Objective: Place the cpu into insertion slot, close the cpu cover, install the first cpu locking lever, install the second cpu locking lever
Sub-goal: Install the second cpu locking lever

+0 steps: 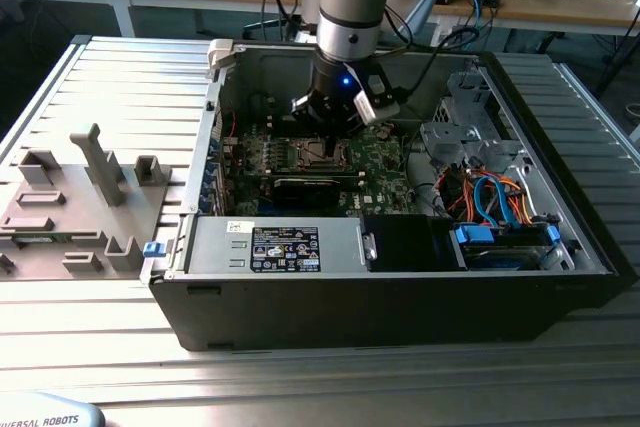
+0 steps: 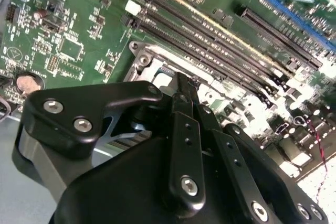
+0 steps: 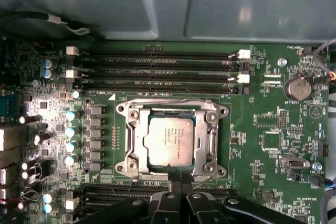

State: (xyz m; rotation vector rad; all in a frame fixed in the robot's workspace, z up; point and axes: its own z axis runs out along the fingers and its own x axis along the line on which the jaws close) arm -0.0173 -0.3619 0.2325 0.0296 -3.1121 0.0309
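The cpu (image 3: 170,139), a square chip with a silver-grey top, lies flat in the insertion slot (image 3: 125,112) on the green motherboard. The cpu cover (image 3: 138,145), a silver frame plate, lies down around the chip, whose top shows through its window. A thin wire lever (image 3: 168,100) runs along the socket's edge by the memory slots. My gripper (image 3: 179,174) hangs at the socket's opposite edge, its black fingers (image 2: 185,129) pressed together with the tips low over the socket frame. In the exterior view the gripper (image 1: 330,130) reaches down into the open case over the socket (image 1: 322,153).
Long memory slots (image 3: 157,69) run beside the socket, and a coin battery (image 3: 298,86) sits further off. The case holds a power supply (image 1: 270,247) at the front and a drive cage (image 1: 470,137) with cables at the exterior view's right. A grey fixture tray (image 1: 70,207) lies outside the case.
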